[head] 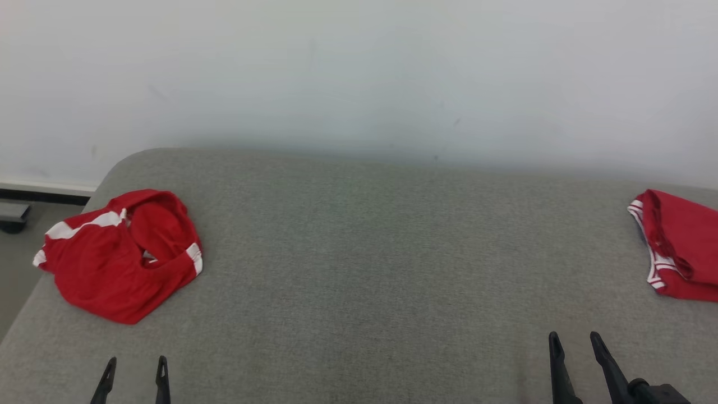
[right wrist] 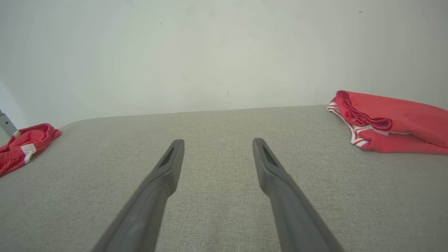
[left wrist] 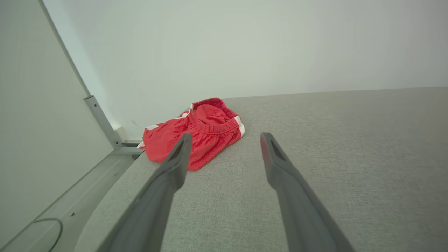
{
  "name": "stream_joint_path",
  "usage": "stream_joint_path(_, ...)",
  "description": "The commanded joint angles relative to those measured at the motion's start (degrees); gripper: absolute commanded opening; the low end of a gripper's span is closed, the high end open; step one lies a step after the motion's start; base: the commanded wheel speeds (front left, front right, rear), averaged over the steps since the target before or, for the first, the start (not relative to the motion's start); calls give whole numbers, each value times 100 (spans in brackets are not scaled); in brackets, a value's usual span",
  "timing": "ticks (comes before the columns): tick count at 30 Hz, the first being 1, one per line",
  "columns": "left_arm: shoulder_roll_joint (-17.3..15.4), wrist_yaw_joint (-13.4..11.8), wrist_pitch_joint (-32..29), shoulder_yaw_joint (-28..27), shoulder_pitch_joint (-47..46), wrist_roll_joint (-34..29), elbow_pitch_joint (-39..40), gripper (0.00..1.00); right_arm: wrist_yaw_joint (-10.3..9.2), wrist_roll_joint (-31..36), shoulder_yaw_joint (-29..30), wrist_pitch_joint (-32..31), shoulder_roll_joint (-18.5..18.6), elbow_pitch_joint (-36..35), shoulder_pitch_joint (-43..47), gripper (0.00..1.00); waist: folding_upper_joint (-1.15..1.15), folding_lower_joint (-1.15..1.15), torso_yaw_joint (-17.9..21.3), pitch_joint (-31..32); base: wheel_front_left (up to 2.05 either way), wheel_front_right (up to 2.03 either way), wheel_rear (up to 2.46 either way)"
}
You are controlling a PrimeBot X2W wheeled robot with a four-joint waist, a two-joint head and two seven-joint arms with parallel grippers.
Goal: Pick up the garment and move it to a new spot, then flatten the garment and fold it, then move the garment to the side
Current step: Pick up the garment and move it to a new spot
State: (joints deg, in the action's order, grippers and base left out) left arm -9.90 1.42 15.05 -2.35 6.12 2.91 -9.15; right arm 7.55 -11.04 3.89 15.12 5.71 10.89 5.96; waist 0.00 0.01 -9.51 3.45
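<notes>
A crumpled red garment (head: pixel 118 255) with white stripes lies at the left end of the grey padded surface (head: pixel 370 258); it also appears in the left wrist view (left wrist: pixel 196 134) and at the left edge of the right wrist view (right wrist: pixel 22 145). My left gripper (head: pixel 136 365) stands open just in front of it, apart from it, with nothing between its fingers (left wrist: pixel 178 157). My right gripper (head: pixel 575 339) is open over bare fabric at the lower right, its gap (right wrist: pixel 217 143) holding nothing.
A second red garment (head: pixel 681 244) with white trim lies folded at the right edge, also in the right wrist view (right wrist: pixel 392 122). A white wall (head: pixel 359 73) rises behind the surface. Floor and a dark base (head: pixel 14 216) show past the left end.
</notes>
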Motion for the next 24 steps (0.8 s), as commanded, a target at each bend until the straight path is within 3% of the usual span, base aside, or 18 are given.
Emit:
stream_joint_path(1, -23, -26, 18, -22, 24, 28, -5, 100, -15, -28, -5, 1, -34, 2, 45, 100, 0, -1, -376, -26, 0, 0, 0)
stream_joint_path(14, -80, -155, 17, -175, 139, 196, 28, 100, -15, -29, 25, 1, -67, 41, 69, 100, 0, -1, -1485, -55, 0, 0, 0)
stream_joint_path(24, -123, -228, 17, -229, 141, 265, 39, 100, -15, 6, -5, 1, -71, 27, 25, 100, 0, -1, -1863, -120, 0, 0, 0)
